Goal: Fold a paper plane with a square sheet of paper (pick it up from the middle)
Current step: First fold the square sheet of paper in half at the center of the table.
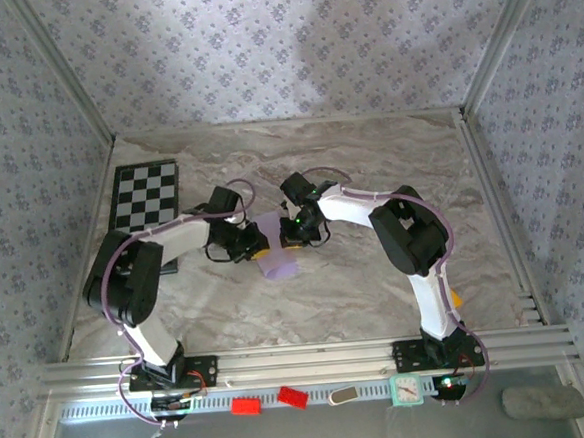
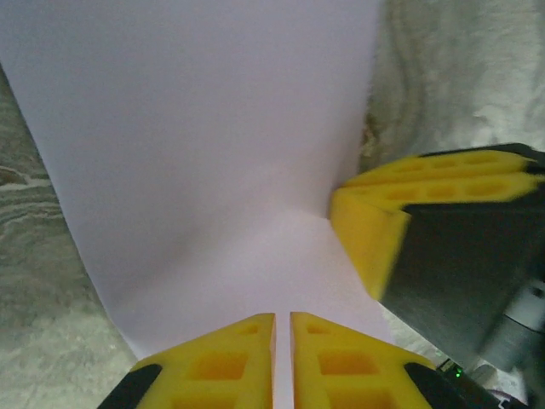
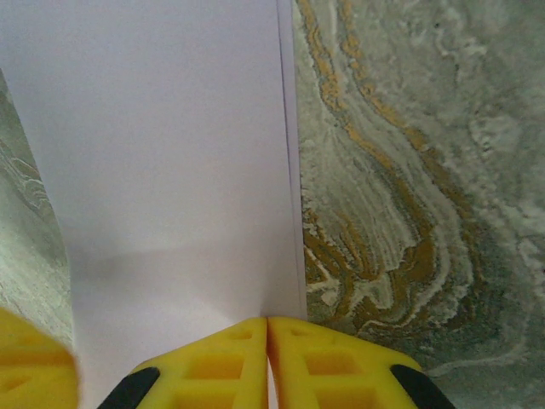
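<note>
The pale lilac sheet of paper (image 1: 278,263) sits mid-table as a narrow doubled strip, its layered edge (image 3: 289,153) running along the right in the right wrist view. My left gripper (image 1: 257,249) meets it from the left and my right gripper (image 1: 292,241) from the right, both around its middle. The left gripper (image 2: 283,317) is slightly open, with lilac paper (image 2: 196,153) showing in the thin slit between its fingers. The right gripper (image 3: 267,320) is shut on the paper (image 3: 170,153) near that edge. Its yellow fingers (image 2: 375,230) press the sheet's right side, where the paper bends upward.
A black-and-white checkerboard (image 1: 147,194) lies at the back left of the marble table (image 1: 389,172). Two red blocks (image 1: 247,405), a green clock (image 1: 406,389) and a grey object (image 1: 542,402) lie in front of the metal rail (image 1: 302,359) by the arm bases.
</note>
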Motion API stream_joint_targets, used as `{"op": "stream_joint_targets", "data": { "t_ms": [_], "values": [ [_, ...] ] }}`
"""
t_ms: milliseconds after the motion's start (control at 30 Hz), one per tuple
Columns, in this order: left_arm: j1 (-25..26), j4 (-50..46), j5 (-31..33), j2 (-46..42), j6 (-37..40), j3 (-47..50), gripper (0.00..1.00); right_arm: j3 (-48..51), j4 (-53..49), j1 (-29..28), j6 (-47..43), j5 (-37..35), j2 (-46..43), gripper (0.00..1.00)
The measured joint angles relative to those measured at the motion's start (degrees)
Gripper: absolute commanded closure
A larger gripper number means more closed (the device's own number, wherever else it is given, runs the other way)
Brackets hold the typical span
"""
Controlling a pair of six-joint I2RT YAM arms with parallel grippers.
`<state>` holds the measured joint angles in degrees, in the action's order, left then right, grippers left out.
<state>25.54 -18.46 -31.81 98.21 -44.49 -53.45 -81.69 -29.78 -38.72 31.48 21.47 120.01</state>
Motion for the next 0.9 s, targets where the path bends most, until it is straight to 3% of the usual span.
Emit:
{"op": "stream_joint_targets", "data": {
  "t_ms": [333,633,900],
  "values": [
    [-1.03,-0.11,0.09,1.05,1.05,3.78,0.88,0.0,0.0,0.0,0.09,0.02,0.04,0.88],
    [-6.82,-5.92,1.25,-6.36,3.48,8.63,0.88,0.07,0.0,0.0,0.42,0.02,0.04,0.88],
    [-2.25,-0.15,0.15,-10.54,-2.29,7.82,0.87,0.07,0.0,0.02,0.61,0.09,0.04,0.89]
  ]
}}
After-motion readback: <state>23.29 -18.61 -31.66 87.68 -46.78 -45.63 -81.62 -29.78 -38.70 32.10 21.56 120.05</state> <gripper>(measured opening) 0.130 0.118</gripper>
